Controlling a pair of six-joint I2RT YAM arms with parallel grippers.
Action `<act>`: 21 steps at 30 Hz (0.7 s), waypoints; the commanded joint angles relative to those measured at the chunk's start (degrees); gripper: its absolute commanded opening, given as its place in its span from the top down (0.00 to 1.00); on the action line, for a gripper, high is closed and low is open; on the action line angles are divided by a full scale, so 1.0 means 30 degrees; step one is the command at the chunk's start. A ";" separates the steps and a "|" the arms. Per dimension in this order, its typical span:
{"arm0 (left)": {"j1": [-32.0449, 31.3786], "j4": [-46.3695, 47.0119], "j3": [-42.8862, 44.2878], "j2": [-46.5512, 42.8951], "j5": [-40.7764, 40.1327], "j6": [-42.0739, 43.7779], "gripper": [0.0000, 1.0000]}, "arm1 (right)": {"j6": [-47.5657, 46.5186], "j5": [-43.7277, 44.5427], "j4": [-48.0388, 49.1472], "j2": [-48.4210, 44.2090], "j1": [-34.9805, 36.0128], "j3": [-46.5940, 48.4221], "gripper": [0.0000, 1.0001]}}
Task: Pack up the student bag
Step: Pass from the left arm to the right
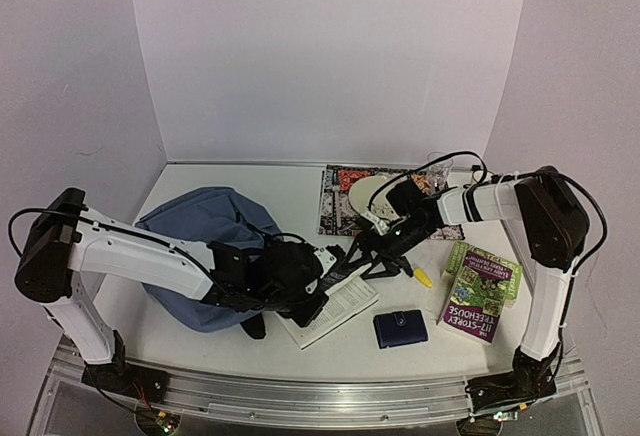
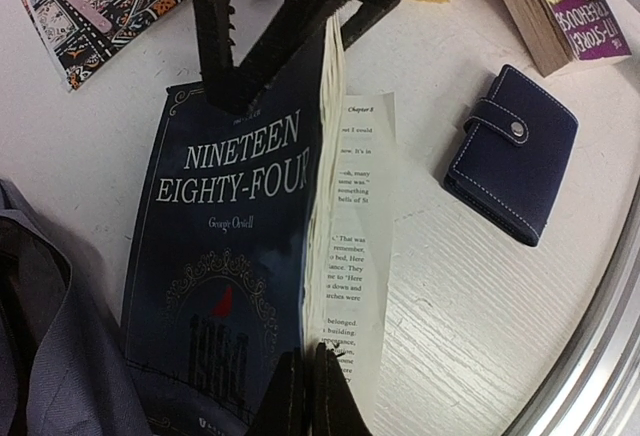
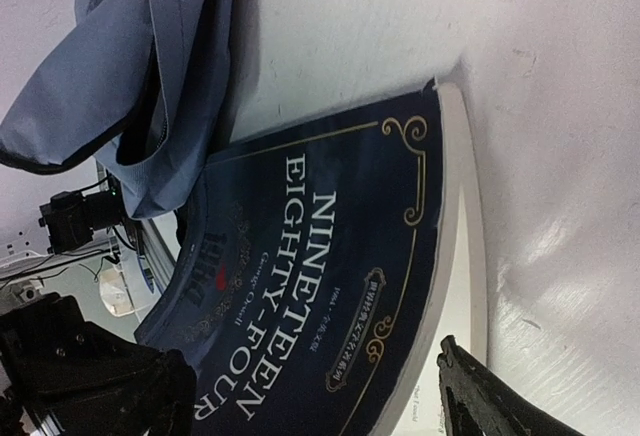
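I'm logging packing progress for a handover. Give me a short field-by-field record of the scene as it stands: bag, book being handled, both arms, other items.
student bag: slumped at the left, book not inside
book: Nineteen Eighty-Four, beside the bag, cover lifted off its pages
left fingers: shut on the book's near edge
right fingers: open, astride its far edge
other items: navy wallet and Treehouse book, lying to the right

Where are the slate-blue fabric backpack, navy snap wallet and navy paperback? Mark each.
Slate-blue fabric backpack (image 1: pixel 195 218): top view, upper fabric panel.
Navy snap wallet (image 2: pixel 525 106): left wrist view, front flap.
Navy paperback (image 3: pixel 322 286): right wrist view, cover title.
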 commanded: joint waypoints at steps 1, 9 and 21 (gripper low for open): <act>0.0111 0.1628 -0.0329 -0.1052 -0.0705 -0.0326 1.00 | 0.0019 -0.1174 -0.0752 -0.0848 -0.0044 -0.1110 0.19; 0.0115 0.2515 -0.0959 -0.1095 -0.0113 0.0157 1.00 | 0.0603 -0.2490 0.0096 -0.0563 0.0015 -0.0808 0.28; -0.0074 0.4072 -0.2631 -0.1714 0.0441 0.1242 1.00 | 0.0857 -0.4098 0.0762 0.2276 0.0003 0.0735 0.33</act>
